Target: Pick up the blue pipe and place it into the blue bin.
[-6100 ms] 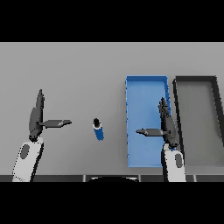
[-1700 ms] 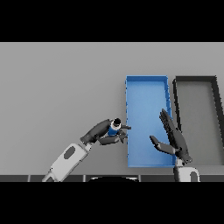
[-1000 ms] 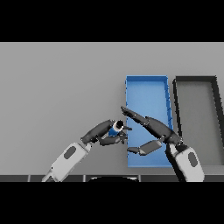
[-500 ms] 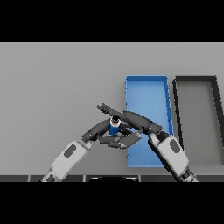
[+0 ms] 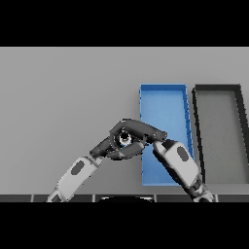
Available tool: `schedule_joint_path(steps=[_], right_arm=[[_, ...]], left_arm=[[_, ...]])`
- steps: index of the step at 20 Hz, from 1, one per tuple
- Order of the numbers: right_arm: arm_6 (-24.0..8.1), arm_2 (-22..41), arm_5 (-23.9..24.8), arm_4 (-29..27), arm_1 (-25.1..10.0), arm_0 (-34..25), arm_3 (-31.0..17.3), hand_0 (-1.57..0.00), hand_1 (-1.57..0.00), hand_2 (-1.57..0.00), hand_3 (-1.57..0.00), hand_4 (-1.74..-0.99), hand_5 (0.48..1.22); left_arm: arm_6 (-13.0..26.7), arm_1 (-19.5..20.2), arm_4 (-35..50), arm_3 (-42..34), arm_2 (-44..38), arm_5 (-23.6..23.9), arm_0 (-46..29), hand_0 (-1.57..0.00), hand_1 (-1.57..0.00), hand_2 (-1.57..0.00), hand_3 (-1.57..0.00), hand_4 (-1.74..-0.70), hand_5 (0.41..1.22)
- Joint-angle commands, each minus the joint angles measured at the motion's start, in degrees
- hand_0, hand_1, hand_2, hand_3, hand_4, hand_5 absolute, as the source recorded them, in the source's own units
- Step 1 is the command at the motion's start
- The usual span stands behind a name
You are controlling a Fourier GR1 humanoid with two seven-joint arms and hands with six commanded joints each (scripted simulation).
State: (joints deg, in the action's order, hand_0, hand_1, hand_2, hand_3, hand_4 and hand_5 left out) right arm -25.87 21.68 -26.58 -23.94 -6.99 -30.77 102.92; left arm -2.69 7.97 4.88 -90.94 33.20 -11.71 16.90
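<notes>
Hands [image 5: 113,146] [image 5: 141,130] — both curled round pipe [image 5: 124,140] (beside bin [image 5: 163,102])

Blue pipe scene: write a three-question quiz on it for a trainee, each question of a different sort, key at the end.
1. True or false: the blue pipe already lies in the blue bin.
2. Which hands are closed around the pipe? A) left hand only B) right hand only C) both
3. Fill in: right of the blue bin stands a ____ bin.

Key: 1 false; 2 C; 3 dark grey.
</notes>
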Motion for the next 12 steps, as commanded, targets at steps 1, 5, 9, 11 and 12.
schedule_joint_path(steps=[1, 5, 9, 11, 12], right_arm=[[1.9, 0.3, -0.41, 0.7, 0.04, 1.44, 0.22, -1.28, -1.29, -1.29, -1.22, -1.457, 0.848], [4.45, 1.4, -2.49, 4.99, -0.44, 1.89, 1.4, -1.45, -1.45, -1.46, -1.43, -1.436, 1.068], [4.32, 0.93, -3.19, 3.9, 0.66, 2.6, 1.3, -1.52, -1.52, -1.52, -1.51, -1.47, 1.158], [3.93, 0.28, -3.08, 4.35, 1.28, 2.93, 1.95, -1.54, -1.54, -1.54, -1.53, -1.478, 1.181], [3.39, 0.29, -3.01, 4.46, 1.7, 3.26, 2.43, -1.55, -1.55, -1.55, -1.54, -1.481, 1.189]], left_arm=[[-0.6, -0.28, 0.54, 0.02, -0.36, -0.47, -0.14, -1.57, -1.56, -1.57, -1.42, -1.71, 1.221], [-0.82, -0.86, -0.39, 0.65, -0.46, 0.11, 0.18, -1.57, -1.57, -1.57, -1.51, -1.73, 1.221], [1.93, -0.84, 0.09, -0.19, -0.36, -0.15, -0.01, -1.57, -1.57, -1.57, -1.55, -1.73, 1.221], [0.31, 0.43, -0.06, -0.55, -0.65, -0.67, -0.01, -1.57, -1.51, -1.46, -1.47, -1.66, 1.221], [-0.44, 0.77, -1.36, -0.47, -0.31, -0.89, 0.18, -1.31, -1.24, -1.19, -1.2, -1.54, 1.221]])
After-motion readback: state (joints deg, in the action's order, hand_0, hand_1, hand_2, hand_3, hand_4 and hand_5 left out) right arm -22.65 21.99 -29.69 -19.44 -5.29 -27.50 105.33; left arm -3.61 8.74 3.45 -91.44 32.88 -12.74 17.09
